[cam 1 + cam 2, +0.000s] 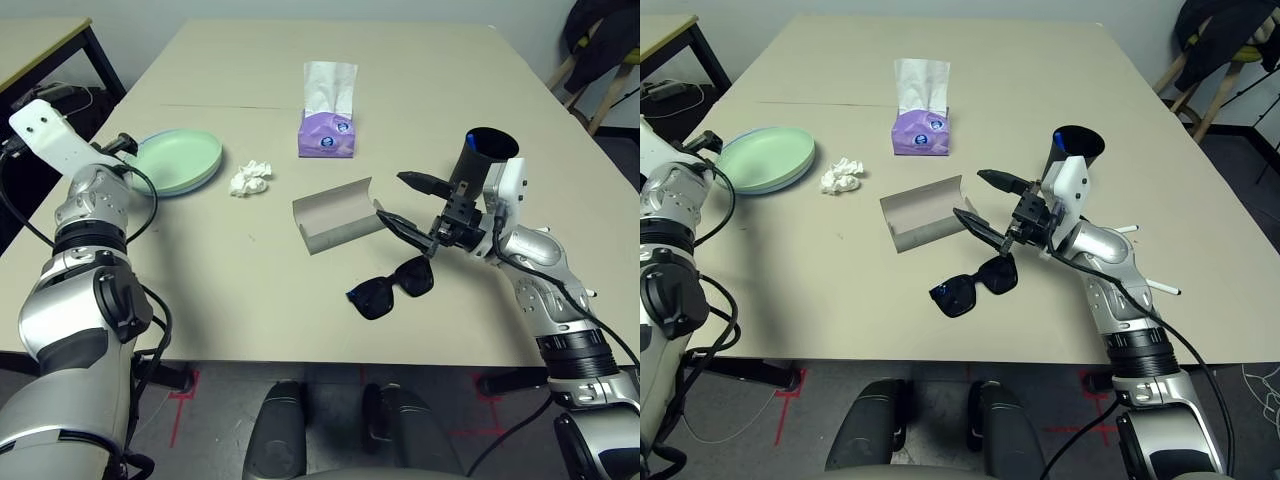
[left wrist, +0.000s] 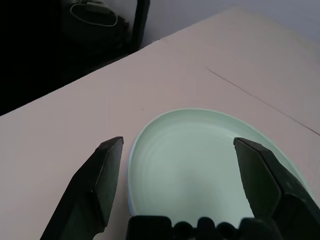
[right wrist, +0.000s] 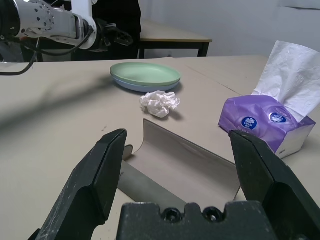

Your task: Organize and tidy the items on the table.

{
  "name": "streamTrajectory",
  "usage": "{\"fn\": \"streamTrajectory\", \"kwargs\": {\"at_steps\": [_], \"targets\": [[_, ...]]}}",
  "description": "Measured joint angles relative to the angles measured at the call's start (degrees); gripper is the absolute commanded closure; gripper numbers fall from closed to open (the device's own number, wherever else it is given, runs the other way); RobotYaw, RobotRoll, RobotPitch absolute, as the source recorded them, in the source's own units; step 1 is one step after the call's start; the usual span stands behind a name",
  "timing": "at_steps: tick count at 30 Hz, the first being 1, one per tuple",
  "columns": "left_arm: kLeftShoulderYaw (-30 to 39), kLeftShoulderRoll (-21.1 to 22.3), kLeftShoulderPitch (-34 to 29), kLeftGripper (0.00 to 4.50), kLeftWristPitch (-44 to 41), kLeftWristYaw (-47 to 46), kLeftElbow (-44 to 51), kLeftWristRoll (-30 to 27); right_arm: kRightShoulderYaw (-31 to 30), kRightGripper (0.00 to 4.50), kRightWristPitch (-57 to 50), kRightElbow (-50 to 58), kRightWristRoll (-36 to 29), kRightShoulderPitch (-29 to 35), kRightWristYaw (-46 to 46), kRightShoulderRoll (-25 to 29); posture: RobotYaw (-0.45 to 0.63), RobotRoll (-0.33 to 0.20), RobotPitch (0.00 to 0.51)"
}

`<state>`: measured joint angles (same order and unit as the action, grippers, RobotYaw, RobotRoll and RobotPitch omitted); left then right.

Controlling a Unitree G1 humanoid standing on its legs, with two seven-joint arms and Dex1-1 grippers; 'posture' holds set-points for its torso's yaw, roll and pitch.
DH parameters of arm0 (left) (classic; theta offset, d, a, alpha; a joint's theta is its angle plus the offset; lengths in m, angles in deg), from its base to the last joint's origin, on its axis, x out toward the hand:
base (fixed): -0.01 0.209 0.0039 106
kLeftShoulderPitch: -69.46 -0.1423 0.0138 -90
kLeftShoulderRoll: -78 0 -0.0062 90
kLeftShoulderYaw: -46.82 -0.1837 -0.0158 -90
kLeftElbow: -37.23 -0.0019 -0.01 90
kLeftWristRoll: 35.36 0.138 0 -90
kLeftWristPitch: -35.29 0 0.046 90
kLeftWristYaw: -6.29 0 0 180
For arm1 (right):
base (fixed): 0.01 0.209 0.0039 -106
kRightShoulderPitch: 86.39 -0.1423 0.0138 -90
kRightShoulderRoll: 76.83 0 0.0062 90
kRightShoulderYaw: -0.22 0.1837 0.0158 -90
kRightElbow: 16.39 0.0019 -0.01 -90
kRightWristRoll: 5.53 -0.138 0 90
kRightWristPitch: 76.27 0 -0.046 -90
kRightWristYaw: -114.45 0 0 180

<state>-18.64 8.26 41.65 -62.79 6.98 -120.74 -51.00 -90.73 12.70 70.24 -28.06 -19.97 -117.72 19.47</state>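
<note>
Pale green and blue plates (image 1: 178, 160) lie stacked at the table's (image 1: 250, 310) left. My left gripper (image 2: 177, 145) hangs open at their near-left rim, holding nothing. A crumpled tissue (image 1: 250, 178) lies beside the plates, and the purple tissue box (image 1: 328, 132) stands behind it. The grey glasses case (image 1: 338, 215) lies open mid-table, with black sunglasses (image 1: 392, 288) in front of it. My right gripper (image 1: 390, 195) is open and empty at the case's right end, above the sunglasses. The black cup (image 1: 488, 152) stands behind that arm. White pens (image 1: 1162, 288) lie to the right.
A dark-legged side table (image 1: 40, 40) stands off the far left corner. A chair draped in dark cloth (image 1: 600, 45) is at the far right. Bare tabletop stretches along the back and across the front left.
</note>
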Motion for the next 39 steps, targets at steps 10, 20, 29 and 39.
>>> {"fn": "streamTrajectory", "kwargs": {"at_steps": [10, 20, 29, 39], "targets": [[-11.3, -0.1, -7.4, 0.02, -4.4, 28.2, 11.8, 2.5, 0.0, 0.00, 0.2, -0.5, 0.0, 0.0, -0.3, 0.0, 0.14, 0.000, 0.124], [-21.3, 0.5, -12.5, 0.02, -0.6, 46.3, 16.4, 8.3, 0.0, 0.00, 0.0, -0.9, 0.8, -0.2, -0.1, 0.1, 0.14, 0.000, 0.121], [-22.9, -0.5, -11.8, 0.02, 3.3, 49.3, 13.7, 10.2, 0.0, 0.00, -0.7, 0.4, 0.8, -0.1, 0.1, 0.5, 0.13, 0.000, 0.123], [-23.3, -3.9, -6.3, 0.39, 5.3, 46.4, 5.7, 12.3, 0.0, 0.00, -1.0, 0.8, 0.8, 0.2, 0.4, 0.7, 0.11, 0.000, 0.128]]}}
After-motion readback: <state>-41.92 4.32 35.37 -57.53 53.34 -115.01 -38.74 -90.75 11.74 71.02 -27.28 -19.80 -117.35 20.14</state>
